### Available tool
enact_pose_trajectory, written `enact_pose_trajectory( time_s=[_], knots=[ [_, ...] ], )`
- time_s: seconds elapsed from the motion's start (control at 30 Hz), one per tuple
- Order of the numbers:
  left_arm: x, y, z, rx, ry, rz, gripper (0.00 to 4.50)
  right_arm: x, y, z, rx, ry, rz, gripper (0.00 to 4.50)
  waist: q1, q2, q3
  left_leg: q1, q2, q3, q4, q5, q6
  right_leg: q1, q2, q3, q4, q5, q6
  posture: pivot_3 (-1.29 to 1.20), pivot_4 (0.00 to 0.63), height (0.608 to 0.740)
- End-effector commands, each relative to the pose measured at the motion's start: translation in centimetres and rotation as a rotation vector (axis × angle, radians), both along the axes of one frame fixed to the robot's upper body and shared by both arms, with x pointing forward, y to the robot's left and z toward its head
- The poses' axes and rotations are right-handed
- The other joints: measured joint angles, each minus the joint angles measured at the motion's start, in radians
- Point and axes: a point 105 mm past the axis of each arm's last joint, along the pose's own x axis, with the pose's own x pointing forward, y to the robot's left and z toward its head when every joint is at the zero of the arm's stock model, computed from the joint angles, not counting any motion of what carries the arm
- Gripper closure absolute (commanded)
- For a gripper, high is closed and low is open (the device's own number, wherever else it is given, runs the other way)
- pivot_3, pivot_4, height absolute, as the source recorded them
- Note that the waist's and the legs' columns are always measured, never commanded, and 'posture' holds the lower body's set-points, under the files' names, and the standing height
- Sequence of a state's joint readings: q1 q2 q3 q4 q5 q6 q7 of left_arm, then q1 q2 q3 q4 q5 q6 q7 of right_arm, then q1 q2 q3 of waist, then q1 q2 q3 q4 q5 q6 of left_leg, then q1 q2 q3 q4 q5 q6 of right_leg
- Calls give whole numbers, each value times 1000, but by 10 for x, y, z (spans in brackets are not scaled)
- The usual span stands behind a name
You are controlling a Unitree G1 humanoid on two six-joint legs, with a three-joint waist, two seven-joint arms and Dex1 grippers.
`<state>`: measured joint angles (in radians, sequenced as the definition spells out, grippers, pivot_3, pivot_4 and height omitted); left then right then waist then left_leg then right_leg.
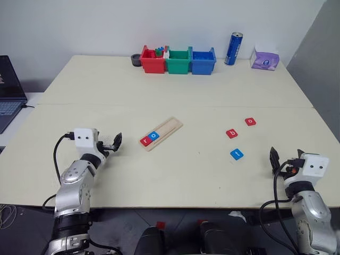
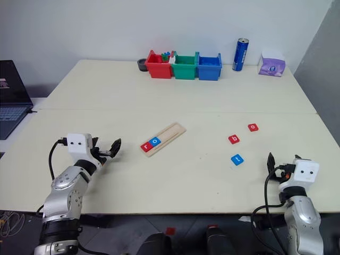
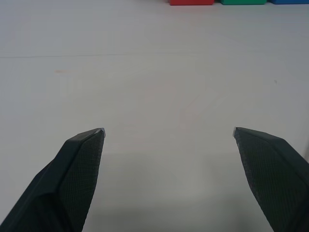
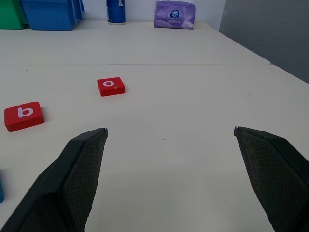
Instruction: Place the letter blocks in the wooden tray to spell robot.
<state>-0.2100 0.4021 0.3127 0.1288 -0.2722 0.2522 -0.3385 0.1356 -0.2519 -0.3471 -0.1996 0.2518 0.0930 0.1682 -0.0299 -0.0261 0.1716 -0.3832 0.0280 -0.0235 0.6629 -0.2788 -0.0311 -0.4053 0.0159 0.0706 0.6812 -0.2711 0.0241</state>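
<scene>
a lab or office: plain white wall point(image 1: 106, 26), pale worktable point(image 1: 106, 85), laptop point(image 1: 9, 87).

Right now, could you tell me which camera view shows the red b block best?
The right wrist view: the red b block sits close and its white letter reads clearly. Both eye views show it far smaller, lying on the table right of the wooden tray.

**Lots of room on the table**

The table point(image 1: 106, 175) is bare in front of both arms. The wooden tray point(image 1: 161, 133) lies in the middle. Three loose letter blocks point(image 1: 237, 154) sit near the right side, well apart.
</scene>
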Motion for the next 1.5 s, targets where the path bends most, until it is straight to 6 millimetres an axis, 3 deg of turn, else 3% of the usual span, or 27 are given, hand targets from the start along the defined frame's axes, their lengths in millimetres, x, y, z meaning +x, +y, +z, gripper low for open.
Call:
enact_pose_trajectory(
  time_s=[0.03, 0.3, 0.47, 0.77, 1.1, 1.17, 1.23, 1.37, 1.5],
  knots=[
    [-2, 3, 16, 19, -67, 9, 0, 3, 3, 11, -25, -48, 7, 44, 0, 0, 0, 0, 0, 0, 0, 0, 0, 0, 0, 0, 0, 0, 0, 0, 150, 740],
    [-4, 5, 15, 64, -54, 37, 0, 5, 6, 9, -12, -40, 22, 44, 0, 0, 0, 0, 0, 0, 0, 0, 0, 0, 0, 0, 0, 0, 0, 0, 150, 740],
    [-4, 9, 29, 114, -151, 70, 0, 6, 8, 8, -7, -38, 28, 44, 0, 0, 0, 0, 0, 0, 0, 0, 0, 0, 0, 0, 0, 0, 0, 0, 150, 740],
    [2, 3, 32, 73, -189, 29, 0, 4, 10, 9, 7, -36, 31, 44, 0, 0, 0, 0, 0, 0, 0, 0, 0, 0, 0, 0, 0, 1, -2, 0, 150, 740],
    [17, -12, 41, 29, -178, -129, 0, -2, 15, 14, -2, -44, 80, 44, 0, 0, 0, 0, -1, 1, 0, 0, 0, 0, 0, -1, 0, 0, 1, 0, 150, 740],
    [19, -27, 40, 43, -154, -240, 0, -3, 32, 17, 52, -26, 205, 44, 0, 0, 0, 0, -1, 1, 0, 0, 0, 0, 0, -1, 0, -1, 1, 0, 150, 740],
    [18, -46, 37, 54, -119, -367, 0, -10, 68, 19, 113, 28, 438, 44, -1, 0, 0, 0, -1, 1, 0, 0, 0, 0, 0, -1, 0, 0, 1, 0, 150, 740],
    [21, -68, 32, 111, -68, -492, 0, -30, 119, 30, 66, 107, 773, 44, -1, 0, 0, 0, 0, 0, 0, 0, 0, 0, 1, -1, 0, -1, 1, 0, 150, 740],
    [27, -79, 20, 183, 23, -561, 0, -39, 146, 44, -53, 125, 948, 44, -1, -1, 1, 0, -1, 0, 1, 0, 0, 0, 1, -1, 0, -1, 2, 0, 150, 740]
  ],
)
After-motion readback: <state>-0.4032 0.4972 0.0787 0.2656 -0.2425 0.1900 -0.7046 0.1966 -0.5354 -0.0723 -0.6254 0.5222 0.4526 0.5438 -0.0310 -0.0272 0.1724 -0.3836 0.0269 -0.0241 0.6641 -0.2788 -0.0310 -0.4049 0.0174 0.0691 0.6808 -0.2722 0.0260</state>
